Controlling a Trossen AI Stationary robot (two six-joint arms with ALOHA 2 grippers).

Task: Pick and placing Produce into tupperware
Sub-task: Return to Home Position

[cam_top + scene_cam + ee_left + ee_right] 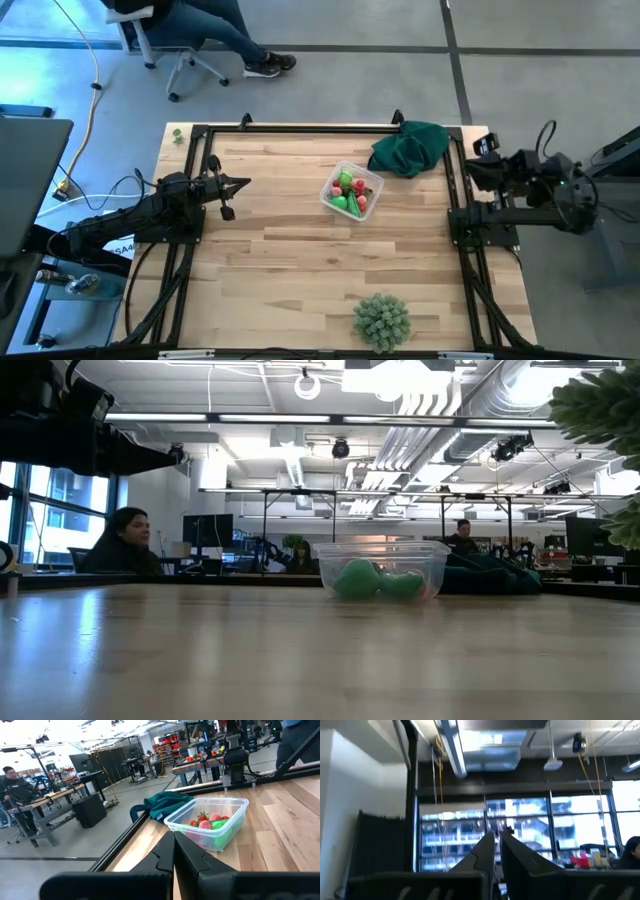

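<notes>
The clear container (376, 184) is sitting on the bench (280, 260) a little toward the far side of its middle, and the produce (348, 192) is lying inside it: red berry-like pieces heaped with a few bright green ones, all below the rim. Just beside it, toward the far right corner, a dark green cloth (410, 148) is lying bunched up, and a pale spiky ball (382, 320) is resting well apart at the near edge. I am seeing no piece loose on the wood inside the rails, so I am judging the filling as done and this step as the pull-back to rest. My left arm (150, 212) is reaching in low from the left edge, its jaws pressed together, holding nothing and pointing at the container from well apart. My right arm (530, 185) is folded up beyond the right rail, its jaws drawn together too, with only a thin slit between them, empty and aimed up at the room. What I am expecting next is for the right arm to fold back over its own base, keeping clear of the container.
</notes>
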